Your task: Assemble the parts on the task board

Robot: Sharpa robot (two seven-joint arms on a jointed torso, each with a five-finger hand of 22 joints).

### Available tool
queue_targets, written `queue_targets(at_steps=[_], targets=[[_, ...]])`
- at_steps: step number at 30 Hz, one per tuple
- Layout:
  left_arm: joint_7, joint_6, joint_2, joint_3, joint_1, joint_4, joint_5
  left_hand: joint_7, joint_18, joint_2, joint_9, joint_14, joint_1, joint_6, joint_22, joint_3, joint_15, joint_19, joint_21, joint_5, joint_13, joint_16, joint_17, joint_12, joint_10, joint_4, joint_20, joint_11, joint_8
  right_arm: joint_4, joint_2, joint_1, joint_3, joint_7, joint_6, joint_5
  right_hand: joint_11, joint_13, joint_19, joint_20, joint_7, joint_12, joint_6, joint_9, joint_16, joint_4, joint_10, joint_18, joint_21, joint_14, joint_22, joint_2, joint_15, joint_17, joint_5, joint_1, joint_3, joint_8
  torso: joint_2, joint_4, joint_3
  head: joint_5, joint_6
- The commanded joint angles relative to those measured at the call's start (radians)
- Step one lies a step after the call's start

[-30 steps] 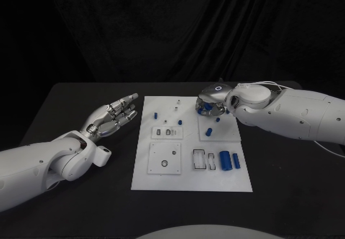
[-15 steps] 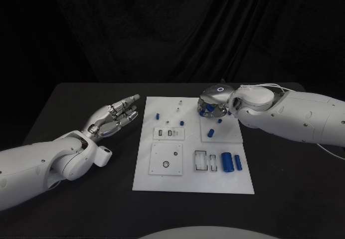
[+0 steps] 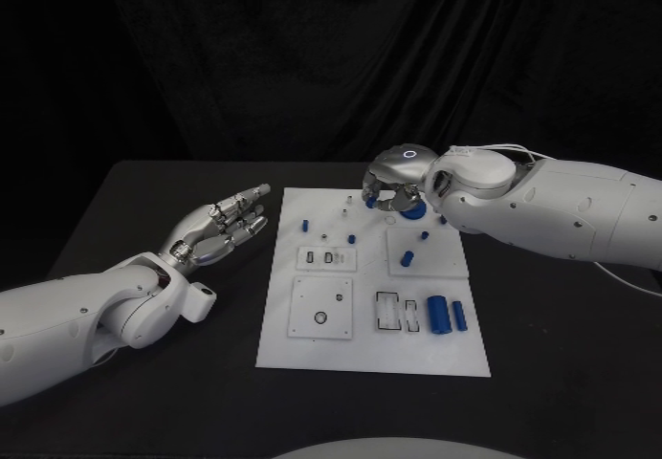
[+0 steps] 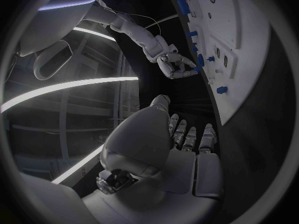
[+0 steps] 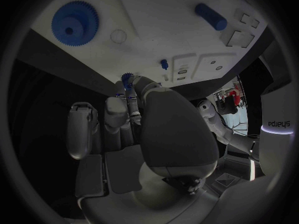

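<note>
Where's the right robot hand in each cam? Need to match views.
Head view: right robot hand is over the far edge of the task board.
Left wrist view: the hand is at the end of the white arm, at the board's edge.
Right wrist view: the hand is in the middle, fingertips pinching a blue part near the board.
Shared landmark: the white task board.

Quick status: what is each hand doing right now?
Left hand: open, holds nothing, fingers spread, beside the task board.
Right hand: pinches a small blue gear in its fingertips.
</note>
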Motion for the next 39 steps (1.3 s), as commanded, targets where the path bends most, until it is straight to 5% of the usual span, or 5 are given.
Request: queue_targets(at_steps=[1, 7, 18, 25, 39], targets=[[0.142, 0.002, 0.001, 0.001, 0.002, 0.003, -0.006, 0.004, 0.018, 0.003, 0.001, -0.002, 0.009, 0.0, 0.001, 0.0, 0.006, -0.001, -0.001, 0.003, -0.001, -0.004, -0.001, -0.003, -0.006, -0.004, 0.007, 0.001, 0.003, -0.024, 0.021, 0.002, 0.002, -0.022, -0.031, 0.031, 0.0, 0.001, 0.006, -0.001, 0.008, -0.003, 0.017, 0.052, 0.008, -0.007, 0.009, -0.01, 0.001, 0.009, 0.075, 0.008, 0.003, 0.005, 0.0, -0.001, 0.001, 0.004, 0.002, 0.0022, -0.0031, 0.002, -0.003], [0.141, 0.001, 0.003, 0.001, 0.002, 0.003, -0.006, 0.004, 0.019, 0.003, 0.001, -0.002, 0.009, 0.0, 0.001, 0.0, 0.006, -0.001, -0.002, 0.003, -0.001, -0.004, -0.001, -0.003, -0.006, -0.004, 0.007, 0.001, 0.003, -0.088, 0.081, -0.002, 0.004, -0.015, -0.033, 0.041, 0.0, 0.001, 0.009, -0.001, 0.008, -0.004, 0.018, 0.053, 0.01, -0.008, 0.012, -0.011, 0.004, 0.011, 0.079, 0.008, 0.003, 0.009, 0.0, -0.002, 0.001, 0.004, 0.006, 0.0023, -0.0038, 0.009, -0.003], [0.14, 0.0, 0.006, 0.001, 0.002, 0.003, -0.006, 0.005, 0.019, 0.003, 0.001, -0.002, 0.01, 0.0, 0.0, 0.0, 0.006, -0.002, -0.002, 0.004, -0.001, -0.004, -0.001, -0.004, -0.006, -0.004, 0.006, 0.001, 0.003, -0.178, 0.143, -0.008, 0.007, -0.018, -0.057, 0.044, 0.001, 0.001, 0.009, 0.0, 0.008, -0.006, 0.017, 0.054, 0.01, -0.008, 0.012, -0.011, 0.004, 0.011, 0.079, 0.01, 0.004, 0.008, 0.0, -0.002, 0.002, 0.004, 0.017, 0.0158, -0.0028, -0.005, 0.006], [0.138, -0.001, 0.006, 0.001, 0.002, 0.004, -0.006, 0.012, 0.019, 0.002, 0.001, -0.002, 0.01, 0.003, 0.0, 0.001, 0.005, -0.002, -0.002, 0.005, -0.001, -0.004, -0.001, -0.004, -0.007, -0.005, 0.006, -0.001, 0.004, -0.198, 0.156, -0.013, 0.008, -0.022, -0.051, 0.044, 0.002, 0.0, 0.007, 0.001, 0.008, -0.011, 0.013, 0.055, 0.008, -0.01, 0.012, -0.011, 0.002, 0.01, 0.077, 0.012, 0.007, 0.006, 0.001, -0.002, 0.003, 0.001, 0.019, 0.0154, -0.0029, -0.006, 0.018], [0.137, 0.002, 0.008, 0.001, 0.002, 0.003, -0.006, 0.014, 0.019, 0.002, 0.001, -0.002, 0.011, 0.003, 0.0, 0.002, 0.005, -0.002, -0.002, 0.006, -0.002, -0.004, -0.001, -0.005, -0.007, -0.005, 0.006, -0.002, 0.004, -0.196, 0.154, -0.022, 0.008, -0.02, -0.034, 0.045, 0.005, -0.001, 0.005, 0.003, 0.008, -0.019, 0.007, 0.057, 0.005, -0.01, 0.008, -0.01, -0.001, 0.007, 0.075, 0.012, 0.008, 0.001, 0.001, -0.005, 0.003, -0.002, 0.018, 0.0127, -0.0021, -0.001, 0.008]])
